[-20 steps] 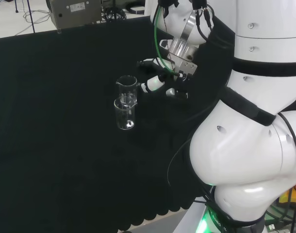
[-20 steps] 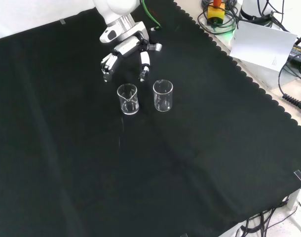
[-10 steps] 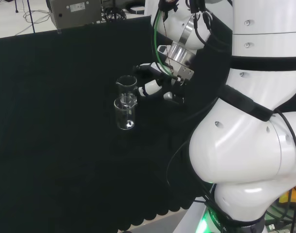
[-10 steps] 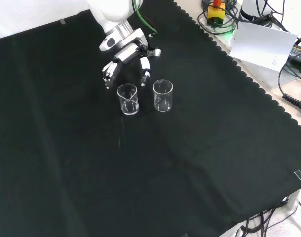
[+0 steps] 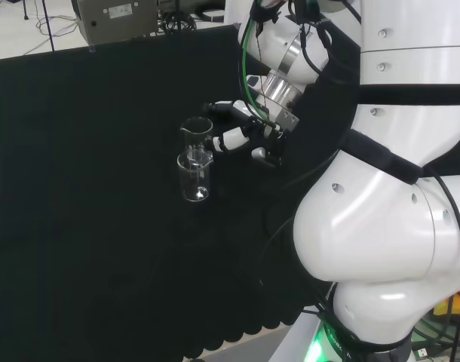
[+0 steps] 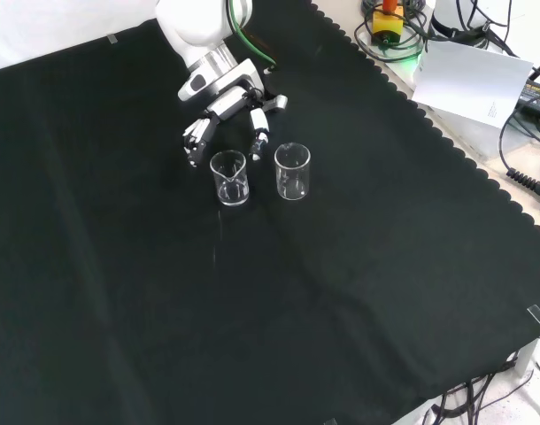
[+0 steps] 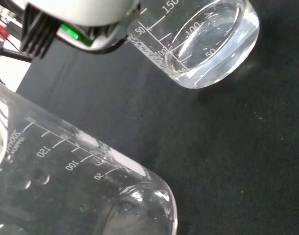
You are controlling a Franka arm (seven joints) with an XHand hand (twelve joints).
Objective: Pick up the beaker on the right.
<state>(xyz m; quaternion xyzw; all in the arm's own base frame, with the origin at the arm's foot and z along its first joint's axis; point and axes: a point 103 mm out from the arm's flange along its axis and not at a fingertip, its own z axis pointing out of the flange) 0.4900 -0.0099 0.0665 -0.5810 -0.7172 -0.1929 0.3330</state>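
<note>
Black cloth covers the whole bench, and on it we see two small clear glass beakers with printed scale marks, both upright and one holding a little clear liquid and the other looking empty. In the front view they stand side by side, close together but apart: the left beaker and the right beaker, each with a pouring lip at its rim. In the head view the same pair lines up one behind the other, the nearer beaker overlapping the lower part of the farther beaker, so we cannot tell there whether a gap lies between them.

Our black and white robot hand comes in from the top of the front view, just behind the left beaker. Its fingers are spread and only lightly bent, pointing down toward the cloth, with the thumb reaching toward the space between the two beakers. We see nothing held in it, and whether a fingertip touches the left beaker's rim we cannot tell. In the head view the hand sits just right of the farther beaker.

From the wrist view, one beaker looms close and another beaker stands beyond it, with bare cloth between them.
</note>
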